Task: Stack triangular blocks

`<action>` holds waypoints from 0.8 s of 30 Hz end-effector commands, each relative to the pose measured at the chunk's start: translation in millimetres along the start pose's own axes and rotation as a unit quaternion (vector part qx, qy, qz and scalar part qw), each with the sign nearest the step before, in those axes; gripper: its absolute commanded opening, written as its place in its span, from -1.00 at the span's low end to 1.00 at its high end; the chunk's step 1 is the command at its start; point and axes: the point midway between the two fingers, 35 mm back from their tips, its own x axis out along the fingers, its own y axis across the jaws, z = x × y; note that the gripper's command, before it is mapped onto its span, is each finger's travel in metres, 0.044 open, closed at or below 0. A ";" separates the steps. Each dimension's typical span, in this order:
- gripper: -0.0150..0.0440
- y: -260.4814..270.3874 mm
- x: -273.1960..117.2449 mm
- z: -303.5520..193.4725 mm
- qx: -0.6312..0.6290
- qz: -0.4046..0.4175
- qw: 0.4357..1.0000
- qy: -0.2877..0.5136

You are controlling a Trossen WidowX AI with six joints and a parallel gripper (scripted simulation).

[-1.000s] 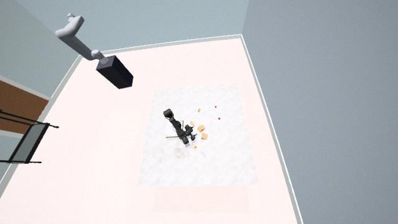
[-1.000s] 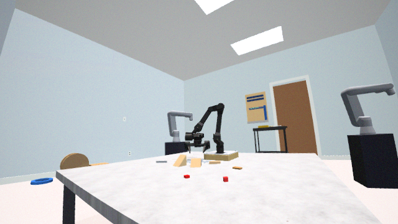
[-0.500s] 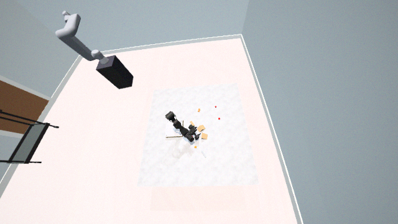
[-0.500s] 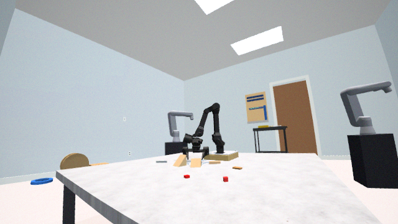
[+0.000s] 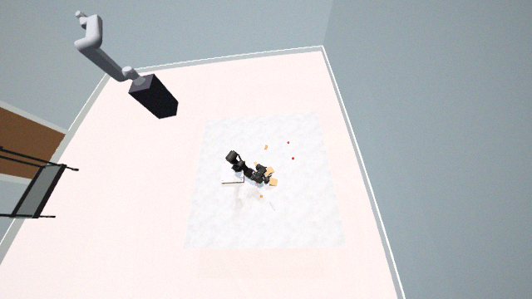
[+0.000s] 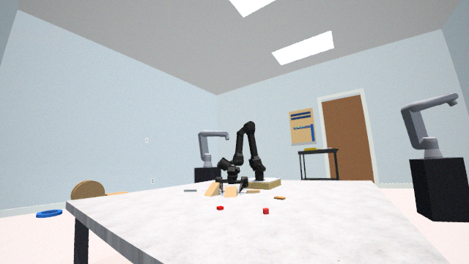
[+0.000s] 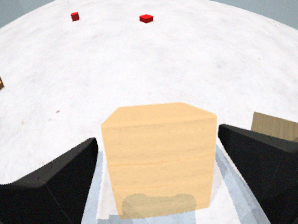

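Observation:
One triangular block [image 5: 270, 170] [image 6: 231, 191] [image 7: 160, 162] stands on the table between my fingers. My gripper [image 5: 265, 174] [image 6: 231, 185] [image 7: 160, 137] is open and low over the table, with a finger on either side of this block. In the wrist view a gap shows beside each fingertip. The other triangular block [image 5: 273, 182] [image 6: 212, 189] [image 7: 275, 127] stands apart beside it, beyond the right finger in the wrist view. Its slanted outline shows in the exterior view. Which face of the first block slopes is hard to tell.
Two red cubes [image 6: 220, 207] [image 6: 266, 211] and an orange piece [image 5: 266, 147] [image 6: 279, 198] lie beyond the blocks from the arm. A flat wooden piece [image 6: 253, 191] lies close beside the gripper. Another small orange piece [image 5: 261, 196] and a thin grey strip [image 5: 272, 206] [image 6: 190, 191] lie on the other side.

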 end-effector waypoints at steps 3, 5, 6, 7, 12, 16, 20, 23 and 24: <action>1.00 1.9 1.7 -2.6 0.006 0.001 1.000 0.004; 1.00 1.9 1.7 -2.6 0.006 0.001 1.000 0.004; 1.00 1.9 1.7 -2.6 0.006 0.001 1.000 0.004; 1.00 1.9 1.7 -2.6 0.006 0.001 1.000 0.004; 1.00 1.9 1.7 -2.6 0.006 0.001 1.000 0.004; 1.00 1.9 1.7 -2.6 0.006 0.001 1.000 0.004; 0.73 2.0 1.5 -1.3 0.003 0.003 1.000 0.001; 0.47 2.0 1.5 -1.3 0.003 0.003 1.000 0.001; 0.44 2.0 1.5 -1.3 0.003 0.003 1.000 0.001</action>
